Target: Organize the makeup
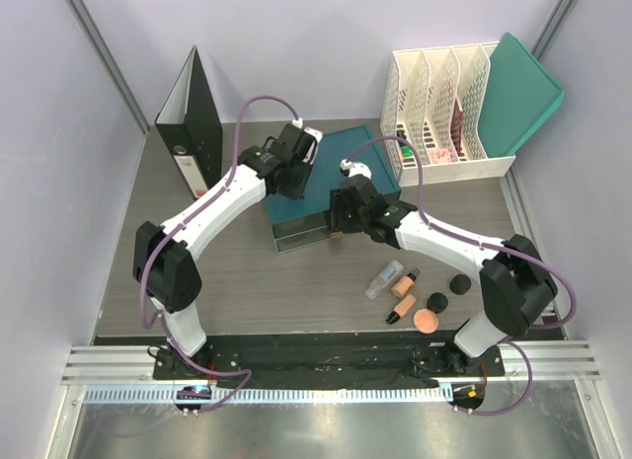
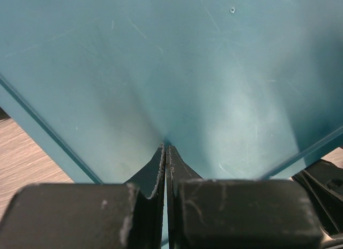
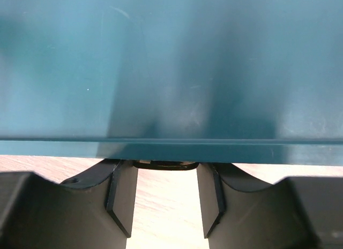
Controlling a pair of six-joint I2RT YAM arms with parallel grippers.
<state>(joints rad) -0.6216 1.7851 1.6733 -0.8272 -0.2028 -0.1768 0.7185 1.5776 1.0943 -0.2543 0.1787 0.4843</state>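
The makeup lies on the table at the near right: a clear bottle (image 1: 383,279), two tan tubes with black caps (image 1: 405,281) (image 1: 400,309), two black round jars (image 1: 437,302) (image 1: 460,283) and a peach disc (image 1: 427,322). Neither gripper is near it. My left gripper (image 1: 299,178) (image 2: 166,147) is shut, its tips resting on the top of the teal drawer box (image 1: 341,163) (image 2: 171,67). My right gripper (image 1: 341,220) (image 3: 165,171) is at the box's front, its fingers (image 3: 120,195) closed against the two ends of the dark drawer handle (image 3: 165,164).
A black binder (image 1: 193,123) stands at the back left. A white file rack (image 1: 444,109) with a teal folder (image 1: 518,94) stands at the back right, with green and red markers (image 1: 407,155) in its slots. Bare wood-grain table (image 1: 237,271) lies in front of the box.
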